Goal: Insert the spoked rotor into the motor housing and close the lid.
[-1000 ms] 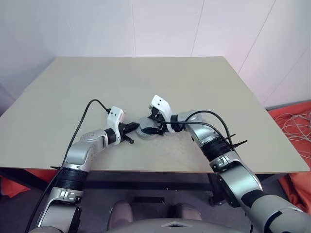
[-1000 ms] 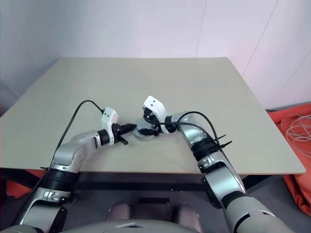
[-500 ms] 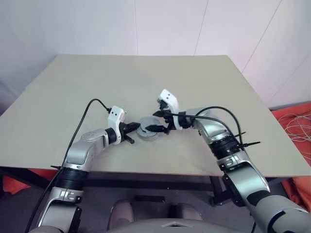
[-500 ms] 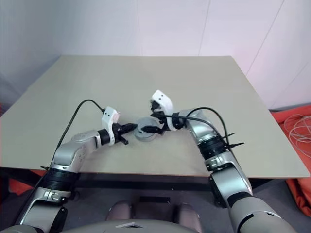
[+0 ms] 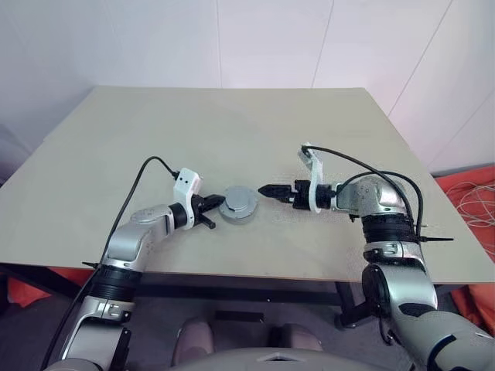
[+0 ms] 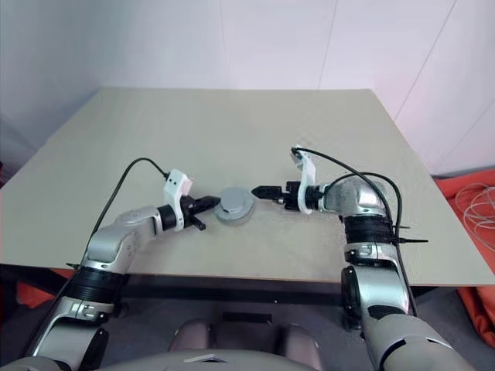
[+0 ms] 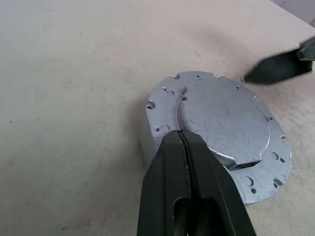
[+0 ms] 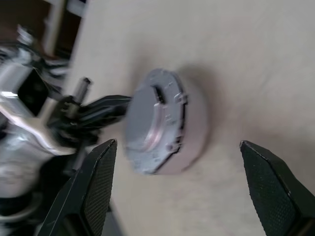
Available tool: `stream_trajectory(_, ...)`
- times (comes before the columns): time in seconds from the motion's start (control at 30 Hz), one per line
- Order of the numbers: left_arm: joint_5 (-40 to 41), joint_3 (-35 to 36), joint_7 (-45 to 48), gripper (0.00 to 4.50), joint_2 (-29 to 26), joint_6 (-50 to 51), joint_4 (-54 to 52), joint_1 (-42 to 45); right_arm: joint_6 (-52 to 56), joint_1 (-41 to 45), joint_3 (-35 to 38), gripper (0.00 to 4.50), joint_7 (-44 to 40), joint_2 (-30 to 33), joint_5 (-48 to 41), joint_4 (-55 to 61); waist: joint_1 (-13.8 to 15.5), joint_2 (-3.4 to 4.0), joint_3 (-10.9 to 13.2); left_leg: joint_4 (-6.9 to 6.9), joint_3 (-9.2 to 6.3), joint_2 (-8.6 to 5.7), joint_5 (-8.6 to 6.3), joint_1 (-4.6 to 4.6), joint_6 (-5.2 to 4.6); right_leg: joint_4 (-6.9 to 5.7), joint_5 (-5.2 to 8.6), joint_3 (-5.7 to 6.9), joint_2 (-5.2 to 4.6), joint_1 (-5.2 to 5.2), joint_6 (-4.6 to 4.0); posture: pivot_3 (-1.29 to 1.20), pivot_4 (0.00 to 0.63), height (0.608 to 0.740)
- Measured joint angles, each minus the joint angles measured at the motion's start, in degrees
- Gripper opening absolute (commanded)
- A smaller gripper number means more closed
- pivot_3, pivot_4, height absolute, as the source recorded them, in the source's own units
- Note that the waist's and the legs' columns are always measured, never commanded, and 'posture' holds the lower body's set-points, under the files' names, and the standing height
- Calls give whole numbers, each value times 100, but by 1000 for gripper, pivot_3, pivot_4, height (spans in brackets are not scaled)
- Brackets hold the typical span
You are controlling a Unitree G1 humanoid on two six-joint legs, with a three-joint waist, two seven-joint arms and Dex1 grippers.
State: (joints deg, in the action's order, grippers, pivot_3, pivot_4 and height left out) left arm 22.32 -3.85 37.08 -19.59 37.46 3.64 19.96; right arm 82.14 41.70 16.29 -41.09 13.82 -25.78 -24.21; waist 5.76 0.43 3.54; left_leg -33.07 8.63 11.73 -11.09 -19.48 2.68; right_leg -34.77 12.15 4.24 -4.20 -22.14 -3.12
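Lid point(image 7: 224, 125) sits on the motor housing point(image 5: 237, 209); closing step looks finished. Left gripper point(image 5: 213, 205), jaws pressed together, touches its rim; right gripper point(image 5: 271, 189), jaws spread, hangs just beside. Next: seating check.

A beige table point(image 5: 232, 131) is standing against a pale white wall point(image 5: 232, 39) made of panels with thin seams. Beyond the table's right edge, orange cloth point(image 5: 472, 193) with thin white cables point(image 5: 473, 202) is lying on the grey floor point(image 5: 445, 166)
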Motion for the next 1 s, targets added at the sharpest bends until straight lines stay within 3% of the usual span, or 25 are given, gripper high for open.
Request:
stream_trajectory(0.17, -13, -5, 11, 0, -1, 8, 4, 11, 371, -13, 756, 4493, 542, -507, -189, -288, 3, 4, -2, 2, 0, 0, 2, 2, 3, 0, 1, 0, 0, -4, 1, 0, 0, 740)
stream_trajectory(0.37, -14, -6, 25, 0, -10, 33, -1, 11, 347, -24, 1090, 4493, 999, -948, -243, -477, -1, 5, -3, 8, 0, 0, 3, 6, 5, 2, 2, 0, 0, -3, 3, 0, 0, 740)
stream_trajectory(0.47, -15, -3, 18, 0, -15, 46, -4, 9, 304, -21, 1297, 3904, 1153, -989, -319, -635, -3, 6, -4, 10, 0, 0, 4, 12, 7, 2, 2, 0, 0, 0, 4, 0, 0, 740)
stream_trajectory(0.73, 17, 106, 4, 0, -7, 140, -14, -38, 292, -36, 1380, 1285, 1274, -889, -453, -798, 2, 9, -5, 25, 1, -3, 7, 12, 12, 7, 4, 0, -1, -2, 7, 0, 0, 740)
stream_trajectory(0.77, 29, 140, -12, 0, 21, 157, -11, -55, 286, -36, 1392, 1110, 1265, -893, -501, -791, 1, 10, -5, 25, 3, -4, 7, 12, 12, 7, 5, 0, -1, -4, 8, 0, 0, 740)
stream_trajectory(1.0, 280, 437, -37, 0, 70, 438, -72, -146, 273, -55, 1379, 1081, 1326, -928, -597, -783, -4, 10, -6, 31, 3, -3, 8, 11, 14, 9, 5, 0, -1, -5, 8, 0, 0, 740)
